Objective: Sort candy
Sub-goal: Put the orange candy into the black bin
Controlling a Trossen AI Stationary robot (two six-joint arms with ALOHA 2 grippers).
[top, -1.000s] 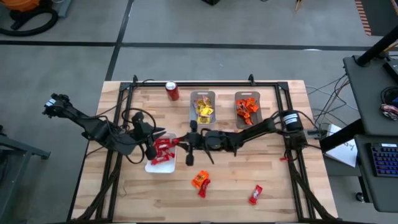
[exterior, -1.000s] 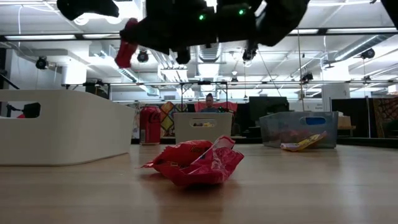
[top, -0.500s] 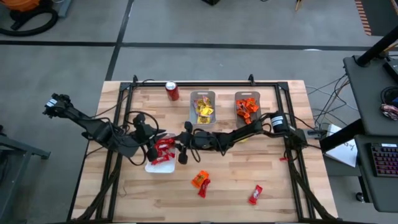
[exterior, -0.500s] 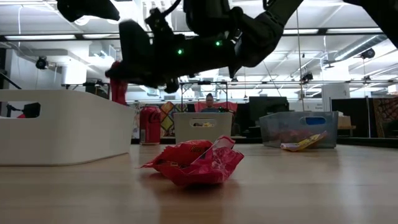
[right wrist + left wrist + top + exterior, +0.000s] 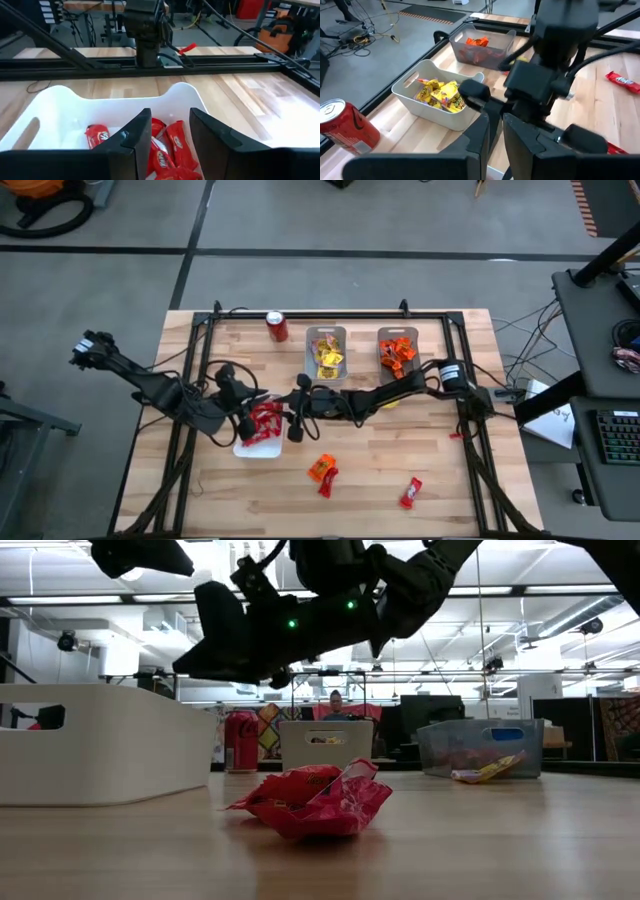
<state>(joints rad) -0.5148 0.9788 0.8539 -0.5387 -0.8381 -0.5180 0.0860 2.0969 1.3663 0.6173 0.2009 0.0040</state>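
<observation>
Since the earlier frames, the right gripper has lowered a little at the white tray, and the red packet once visible at its tip is gone from the low view; its fingers now stand spread with nothing between them, directly over red candy lying in that tray, which suggests a drop just made. Nearest the low camera, a crumpled red packet lies unsorted on the tabletop; the high view shows it near an orange packet, with another red one well apart. Beyond these, the left gripper hovers at the white tray's far side, facing the right arm; its fingers appear nearly pressed together and seemingly empty, probably waiting. Farther back stand the yellow-candy tray and the orange-candy tray, with a soda can beside them. Arms hide much of the white tray from above, so its count cannot be told.
</observation>
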